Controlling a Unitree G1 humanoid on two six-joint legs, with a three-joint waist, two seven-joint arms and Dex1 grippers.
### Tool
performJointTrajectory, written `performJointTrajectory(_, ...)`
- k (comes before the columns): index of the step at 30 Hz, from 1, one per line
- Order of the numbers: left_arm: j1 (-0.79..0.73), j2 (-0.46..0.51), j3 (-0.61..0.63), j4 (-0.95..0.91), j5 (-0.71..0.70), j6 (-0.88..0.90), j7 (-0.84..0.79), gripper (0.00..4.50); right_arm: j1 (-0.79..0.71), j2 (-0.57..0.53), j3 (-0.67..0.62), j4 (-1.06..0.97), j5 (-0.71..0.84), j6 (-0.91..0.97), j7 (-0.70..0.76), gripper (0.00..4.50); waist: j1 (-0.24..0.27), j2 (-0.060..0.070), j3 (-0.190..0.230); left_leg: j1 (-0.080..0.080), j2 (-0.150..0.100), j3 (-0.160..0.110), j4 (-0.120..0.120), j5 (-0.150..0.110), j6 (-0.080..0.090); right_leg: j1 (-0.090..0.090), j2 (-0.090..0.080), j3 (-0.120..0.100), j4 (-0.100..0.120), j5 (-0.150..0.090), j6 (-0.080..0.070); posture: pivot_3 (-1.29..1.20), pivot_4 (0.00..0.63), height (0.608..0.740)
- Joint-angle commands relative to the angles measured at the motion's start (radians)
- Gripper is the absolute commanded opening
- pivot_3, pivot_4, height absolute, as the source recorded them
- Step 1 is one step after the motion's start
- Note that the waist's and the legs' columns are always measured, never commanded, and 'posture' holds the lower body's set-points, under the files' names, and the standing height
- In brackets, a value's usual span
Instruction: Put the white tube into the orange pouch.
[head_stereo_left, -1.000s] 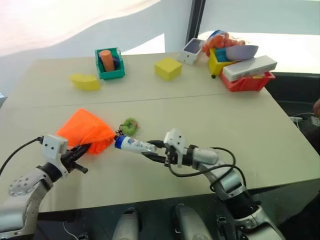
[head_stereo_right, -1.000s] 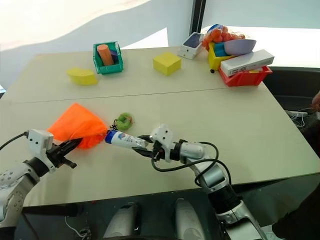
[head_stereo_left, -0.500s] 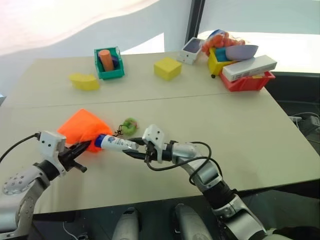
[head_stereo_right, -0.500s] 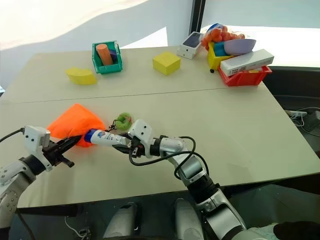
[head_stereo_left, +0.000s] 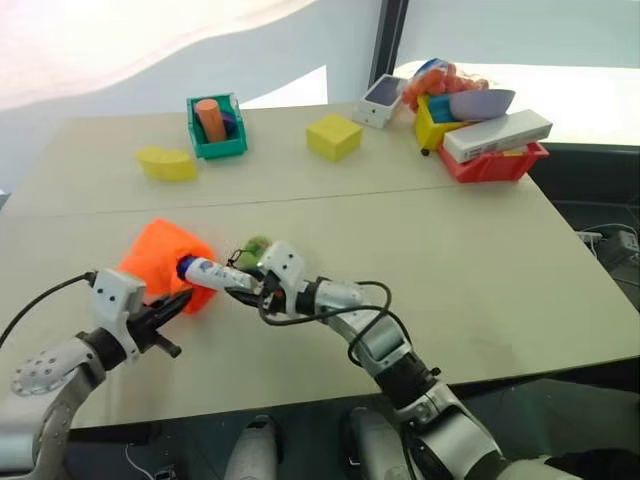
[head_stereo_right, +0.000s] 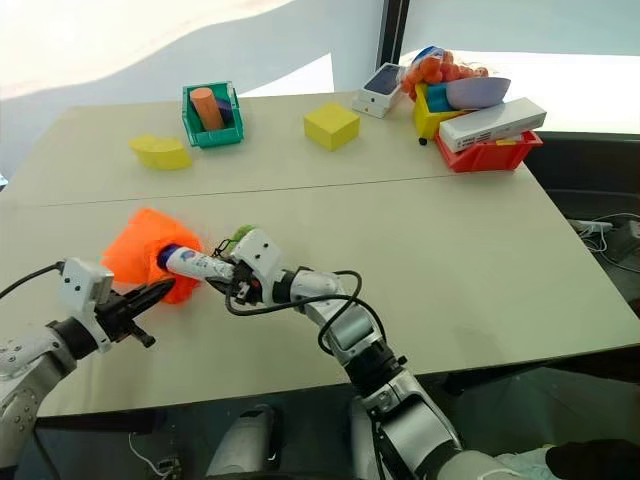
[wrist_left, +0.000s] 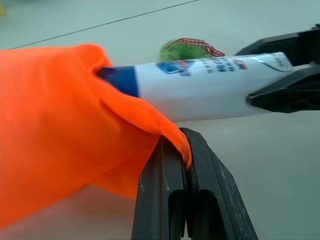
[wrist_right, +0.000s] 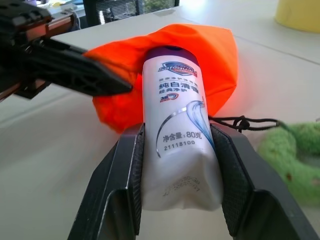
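Head views: the pouch (head_stereo_left: 165, 262) lies at left centre of the table (head_stereo_left: 480, 250). The left gripper (head_stereo_left: 178, 297) is clenched on the pouch's near rim. The right gripper (head_stereo_right: 228, 276) grasps the tube (head_stereo_right: 192, 263) by its crimped tail, cap end leading. The tube's long axis runs nearly level, pointing toward frame left, straight at the pouch mouth. The green ring (head_stereo_right: 240, 236) sits just behind the tube.

Left wrist view: the fingers (wrist_left: 162, 195) pinch the orange hem. The blue cap (wrist_left: 119, 80) is just inside the mouth; the white body remains outside.

Right wrist view: the tube (wrist_right: 176, 135) sits between both pads, cap at the opening.

Judgement: insertion has just begun. The coming move calls for further travel along the tube's axis, then release. The right arm carries the work.
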Motion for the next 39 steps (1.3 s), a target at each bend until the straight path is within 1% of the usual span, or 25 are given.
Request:
performJointTrajectory(1,0.018,0.009,0.015,-0.039,-0.008,0.004,-0.006,0.0,-0.024,0.029,-0.006,0.02,-0.021,-0.032,-0.032,1.52,0.0,0.0,0.0,0.0,0.0,0.0,0.0,0.0,0.0,0.0,0.0,0.0,0.0,0.0,0.0,0.0,0.15,0.74)
performJointTrajectory(6,0.034,0.009,0.026,-0.052,-0.008,0.006,-0.003,0.0,-0.023,0.034,0.01,0.02,-0.029,-0.049,-0.021,1.52,0.0,0.0,0.0,0.0,0.0,0.0,0.0,0.0,0.0,0.0,0.0,0.0,0.0,-0.001,-0.001,0.0,0.15,0.74)
performJointTrajectory(9,0.037,0.003,0.036,-0.05,-0.002,-0.003,0.008,0.0,-0.005,0.016,0.004,-0.011,-0.019,-0.047,0.002,1.52,0.0,0.0,0.0,0.0,0.001,0.0,0.0,0.0,0.0,0.0,0.001,0.0,0.0,-0.001,-0.001,0.0,0.15,0.74)
performJointTrajectory(12,0.026,-0.013,0.061,-0.031,-0.002,-0.015,0.032,0.0,0.022,-0.039,-0.007,-0.059,-0.012,-0.062,0.048,1.52,0.001,0.0,0.0,0.0,0.001,0.0,0.0,0.0,0.0,0.0,0.001,0.0,0.0,-0.001,-0.001,0.0,0.15,0.74)
performJointTrajectory(16,-0.011,-0.042,0.132,0.003,-0.073,0.008,0.055,0.0,0.08,-0.149,-0.039,-0.159,0.026,-0.043,0.13,1.52,0.003,0.0,0.0,0.0,0.0,0.0,0.0,0.0,0.0,0.0,0.001,0.0,0.0,-0.002,0.001,0.0,0.15,0.74)
performJointTrajectory(21,-0.078,-0.021,0.201,0.091,-0.141,0.035,0.047,0.0,0.147,-0.221,-0.035,-0.268,0.075,-0.009,0.2,1.52,-0.001,0.0,0.0,0.0,0.001,0.0,0.0,0.0,0.0,0.0,0.002,0.0,0.0,-0.002,0.001,0.0,0.15,0.74)
performJointTrajectory(25,-0.178,0.015,0.228,0.184,-0.202,0.092,0.039,0.0,0.156,-0.199,-0.033,-0.273,0.087,0.004,0.19,1.52,0.0,-0.001,0.0,0.0,0.002,-0.001,0.0,0.0,0.0,-0.001,0.005,0.0,0.001,-0.002,0.0,0.0,0.15,0.74)
performJointTrajectory(31,-0.25,0.095,0.181,0.324,-0.232,0.163,-0.082,0.0,0.073,-0.116,-0.013,-0.161,0.061,-0.031,0.173,1.52,-0.001,0.0,0.0,0.0,0.003,-0.001,0.0,0.0,0.0,-0.001,0.005,0.0,0.001,-0.002,0.0,0.0,0.15,0.74)
performJointTrajectory(35,-0.29,0.131,0.152,0.391,-0.205,0.167,-0.135,0.0,0.032,-0.082,0.012,-0.097,0.038,-0.051,0.179,1.52,0.001,-0.001,0.0,0.0,0.002,-0.001,0.0,0.0,0.0,-0.001,0.004,0.0,0.001,-0.002,0.0,0.0,0.15,0.74)
performJointTrajectory(39,-0.333,0.144,0.135,0.424,-0.195,0.16,-0.158,0.0,0.034,-0.067,-0.005,-0.118,0.063,-0.055,0.181,1.52,0.002,-0.001,0.0,-0.001,0.002,-0.001,0.0,0.0,0.0,-0.001,0.004,0.0,0.0,-0.001,-0.001,0.0,0.15,0.74)
